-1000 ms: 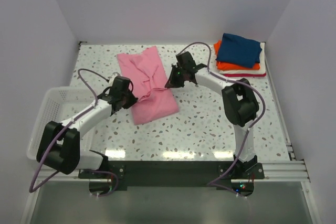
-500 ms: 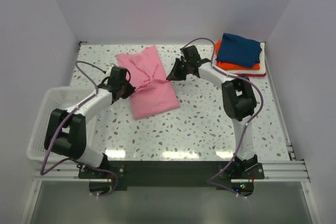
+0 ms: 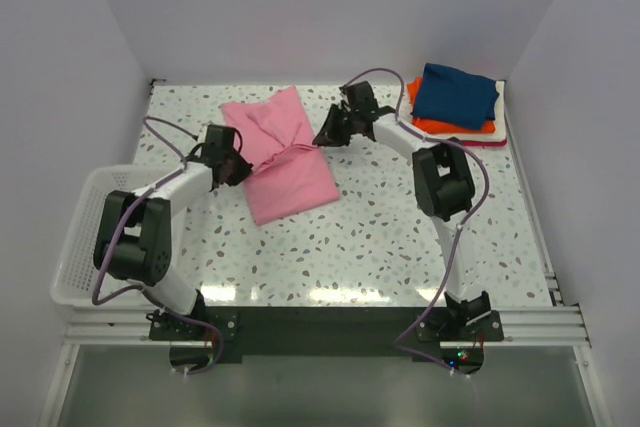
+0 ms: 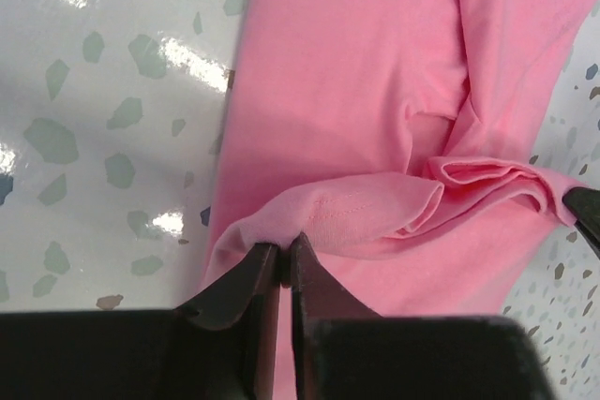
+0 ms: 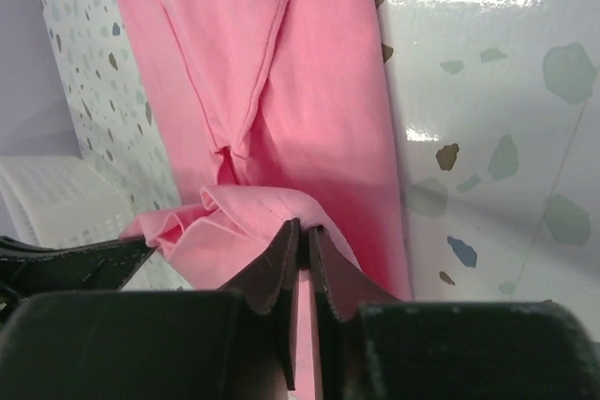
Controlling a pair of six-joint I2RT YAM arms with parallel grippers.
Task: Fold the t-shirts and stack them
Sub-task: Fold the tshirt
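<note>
Left jaws and right jaws are each pinching a hemmed fold of the pink t-shirt [image 4: 337,91], which is bunching between them on the worktop [image 4: 94,138]. We are judging it light and limp, with edge grips suiting it best.

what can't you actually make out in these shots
- Top view: the left gripper and right gripper hide their own fingertips, so their pinch on the pink shirt is unseen there.
- Top view: the navy shirt covers the stack; only edges of lower shirts show.
- Top view: the left arm hides part of the white basket.
- Left wrist view: the frame edges cut off the pink shirt.
</note>
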